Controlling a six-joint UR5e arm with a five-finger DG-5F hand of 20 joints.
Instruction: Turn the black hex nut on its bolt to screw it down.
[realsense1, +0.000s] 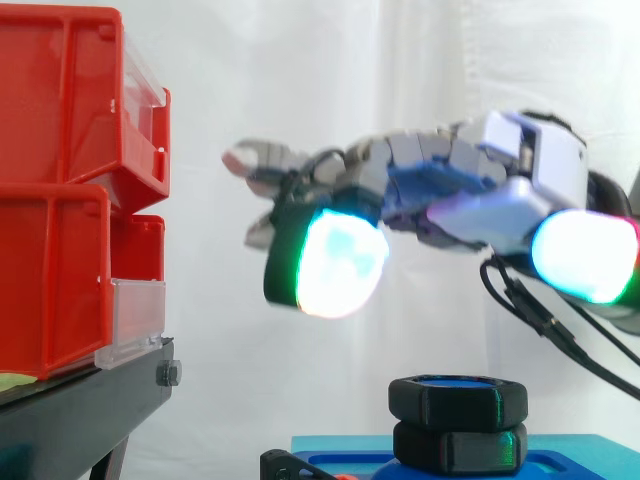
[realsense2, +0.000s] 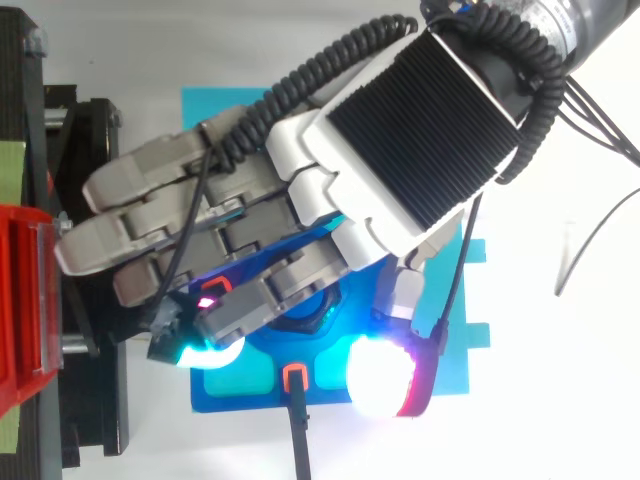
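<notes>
Robot hand hovers, fingers outstretched, above black hex nut.

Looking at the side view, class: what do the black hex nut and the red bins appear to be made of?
Black hex nut: probably plastic, perhaps printed; matte, slightly grainy, rounded edges, no metallic shine. Red bins: moulded plastic, smooth semi-gloss, even colour, with clear plastic front panels.

Black hex nut, blue base, red bins, white curtain.
</notes>
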